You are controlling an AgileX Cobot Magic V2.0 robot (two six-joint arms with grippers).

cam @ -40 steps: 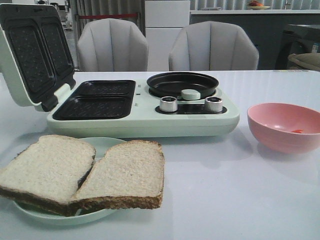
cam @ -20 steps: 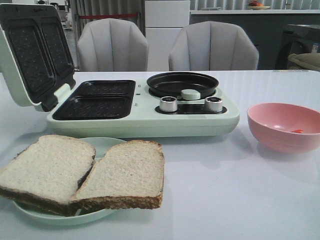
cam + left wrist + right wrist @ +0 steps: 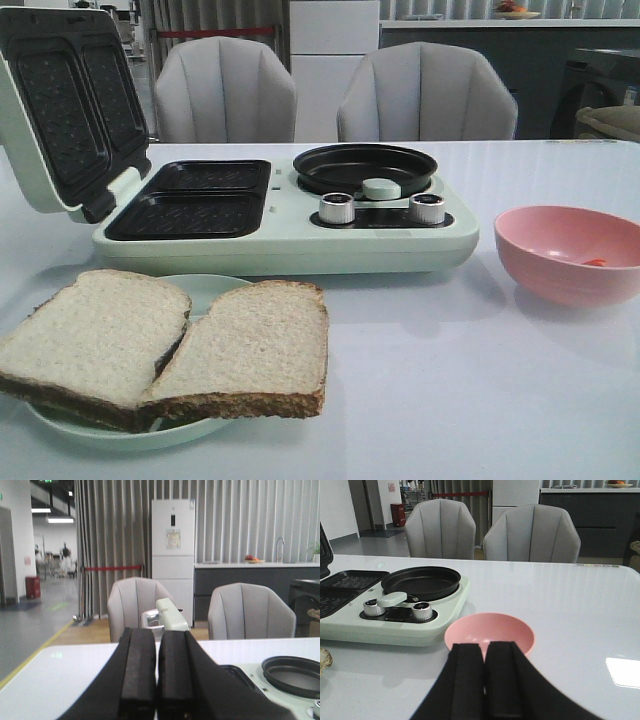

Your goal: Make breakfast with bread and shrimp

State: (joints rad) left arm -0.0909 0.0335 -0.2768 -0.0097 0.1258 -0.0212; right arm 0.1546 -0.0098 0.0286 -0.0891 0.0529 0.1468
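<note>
**Bread to the left, shrimp to the right, both hands closed and empty**

Bread comes first in the layout: two square-ish slices of pale beige bread with dark brown crust (image 3: 165, 345) lie overlapping on a pale green round plate (image 3: 205, 291) at the near left of the white table (image 3: 450, 400). The right slice tilts over the left one, and their crusted near edges face the robot. They sit on the left arm's side, so that arm looks the nearer one for them. Just behind the plate stands the mint-green breakfast maker (image 3: 285, 235), its lid raised at the far left, with two black ridged sandwich wells (image 3: 190, 200) open directly beyond the bread; the wells run side to side, one behind the other.

The tiny orange-pink curved shrimp (image 3: 596, 262) lies inside the pink round bowl (image 3: 570, 252) at the right, towards its right-hand wall. In the right wrist view the bowl sits just ahead of the right hand (image 3: 484, 680), so I judge that arm better placed for it. The black round frying pan (image 3: 364, 167) on the maker lies to the left of the bowl and further back.

The left hand (image 3: 156, 680) has its black fingers pressed together, holding nothing; the right hand is likewise closed and empty.

No brand or writing is legible on the appliance; a notice on the distant white refrigerator (image 3: 173, 555) is too small to read.
</note>
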